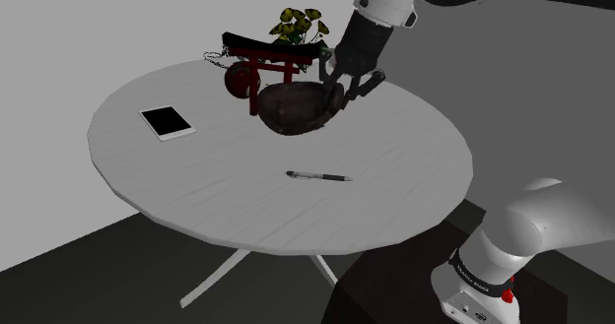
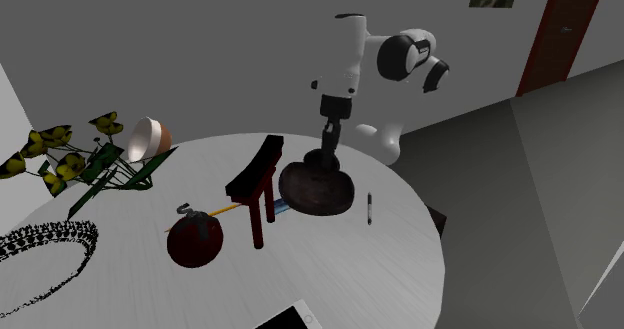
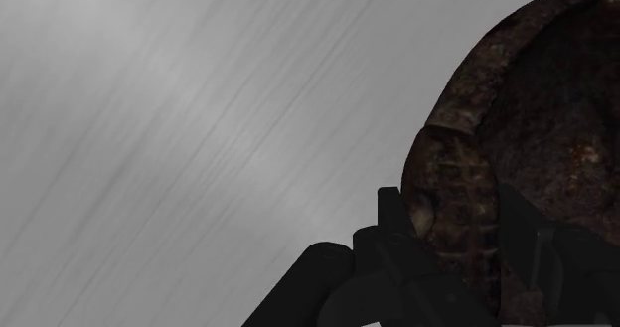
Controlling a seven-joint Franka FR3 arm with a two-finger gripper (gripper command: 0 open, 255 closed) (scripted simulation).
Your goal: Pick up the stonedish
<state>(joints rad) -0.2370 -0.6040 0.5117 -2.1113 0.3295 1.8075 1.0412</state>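
Observation:
The stone dish (image 1: 294,106) is a dark brown, rough bowl, tilted and hanging just over the round white table (image 1: 197,189). My black gripper (image 1: 340,82) is shut on its rim on the side toward the shoulder view's right. From the second exterior view the dish (image 2: 316,189) sits low over the tabletop, with the gripper (image 2: 325,157) coming down on its far rim. In the wrist view the gripper (image 3: 452,216) clasps the thick rim of the dish (image 3: 537,106) between its fingers (image 3: 392,211), with bare tabletop behind.
A red gate-shaped stand (image 1: 271,56) and a dark red ball (image 1: 239,81) stand just behind the dish. A yellow-flowered plant (image 1: 301,25) is farther back. A white tablet (image 1: 166,123) and a pen (image 1: 318,176) lie on the table. A white and orange bowl (image 2: 148,137) rests by the plant.

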